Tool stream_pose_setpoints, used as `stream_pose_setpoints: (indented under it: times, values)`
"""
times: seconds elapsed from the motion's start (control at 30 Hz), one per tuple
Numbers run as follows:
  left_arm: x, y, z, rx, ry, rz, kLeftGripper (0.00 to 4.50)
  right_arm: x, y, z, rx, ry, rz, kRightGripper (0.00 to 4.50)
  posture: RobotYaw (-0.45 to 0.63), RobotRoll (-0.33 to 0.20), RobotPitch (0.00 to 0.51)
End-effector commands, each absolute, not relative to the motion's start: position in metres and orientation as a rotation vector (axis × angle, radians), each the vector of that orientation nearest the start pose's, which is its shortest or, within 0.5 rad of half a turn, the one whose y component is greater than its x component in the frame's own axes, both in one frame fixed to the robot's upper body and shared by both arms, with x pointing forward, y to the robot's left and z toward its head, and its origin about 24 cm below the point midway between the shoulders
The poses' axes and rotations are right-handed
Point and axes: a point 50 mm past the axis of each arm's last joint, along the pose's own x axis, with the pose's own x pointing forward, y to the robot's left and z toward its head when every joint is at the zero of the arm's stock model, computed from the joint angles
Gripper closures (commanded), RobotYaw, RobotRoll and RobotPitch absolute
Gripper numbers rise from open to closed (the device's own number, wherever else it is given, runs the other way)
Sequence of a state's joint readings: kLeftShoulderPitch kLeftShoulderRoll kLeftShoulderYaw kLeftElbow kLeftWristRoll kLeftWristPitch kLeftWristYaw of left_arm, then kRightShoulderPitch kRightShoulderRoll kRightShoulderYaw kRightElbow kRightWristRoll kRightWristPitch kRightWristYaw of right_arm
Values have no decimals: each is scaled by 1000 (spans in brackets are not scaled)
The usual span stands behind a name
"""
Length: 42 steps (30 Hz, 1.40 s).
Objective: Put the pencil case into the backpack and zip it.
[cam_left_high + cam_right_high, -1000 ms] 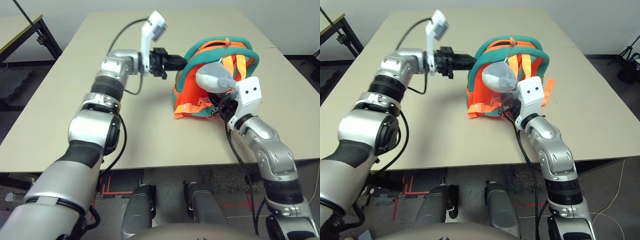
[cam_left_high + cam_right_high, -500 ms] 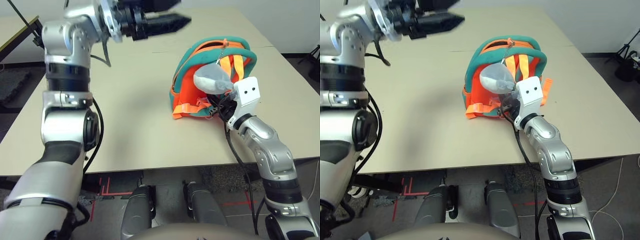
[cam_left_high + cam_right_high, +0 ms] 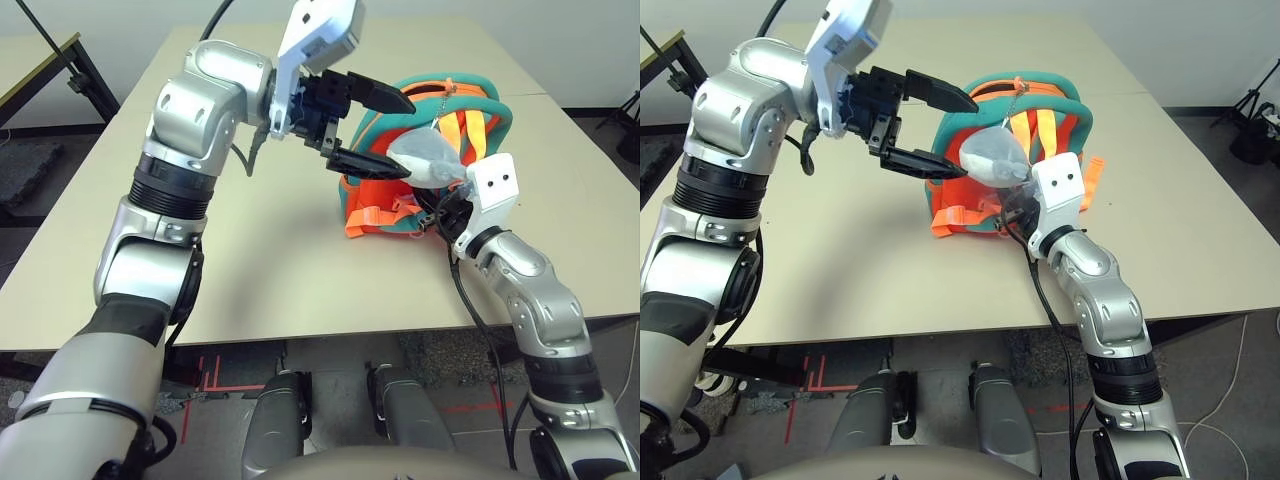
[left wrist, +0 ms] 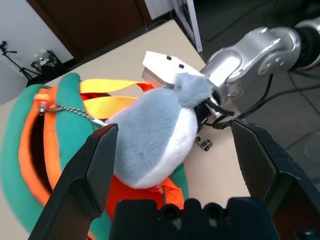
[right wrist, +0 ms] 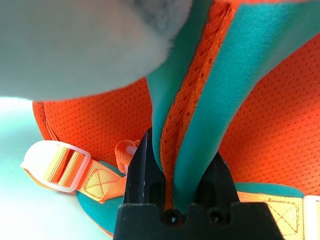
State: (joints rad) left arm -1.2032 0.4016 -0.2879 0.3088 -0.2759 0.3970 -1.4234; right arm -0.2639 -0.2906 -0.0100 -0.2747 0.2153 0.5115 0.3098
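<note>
The backpack (image 3: 440, 150) lies on the table (image 3: 250, 240). The right gripper (image 5: 175, 192) has its jaws pinching a teal strap (image 5: 200, 100) of it. The left gripper (image 3: 375, 130) hovers with jaws spread wide; the grey plush charm (image 4: 150, 140) sits just beyond the gap between them. The pencil case is not visible.
</note>
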Motion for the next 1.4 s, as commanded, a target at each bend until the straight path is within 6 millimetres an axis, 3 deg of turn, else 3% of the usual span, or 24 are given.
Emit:
stream_pose_setpoints:
  times: [0.03,0.23,0.43,0.53,0.73,0.87,0.97,1.23,1.4]
  values:
    - [333,49,274,683,-75,-1658,0,287,-157,117,-96,75,404,4123,-228,0,86]
    - [345,34,257,752,-88,-1609,0,286,-156,117,-94,73,399,4123,-236,0,87]
    - [351,30,253,739,-99,-1586,0,285,-157,116,-94,74,394,4123,-240,0,87]
    - [354,32,253,728,-101,-1571,898,285,-157,116,-94,74,394,4123,-238,0,90]
    - [356,36,255,717,-104,-1551,3145,285,-156,116,-95,75,398,4123,-232,0,91]
    - [357,42,263,708,-121,-1528,4123,286,-156,116,-95,75,401,4123,-229,0,91]
    - [357,50,273,688,-139,-1508,4213,286,-156,116,-95,75,402,4124,-228,0,93]
    - [356,97,323,554,-183,-1414,4213,286,-155,114,-94,82,404,4124,-218,0,100]
    - [354,124,336,523,-164,-1357,4213,287,-153,113,-94,83,412,4124,-206,0,102]
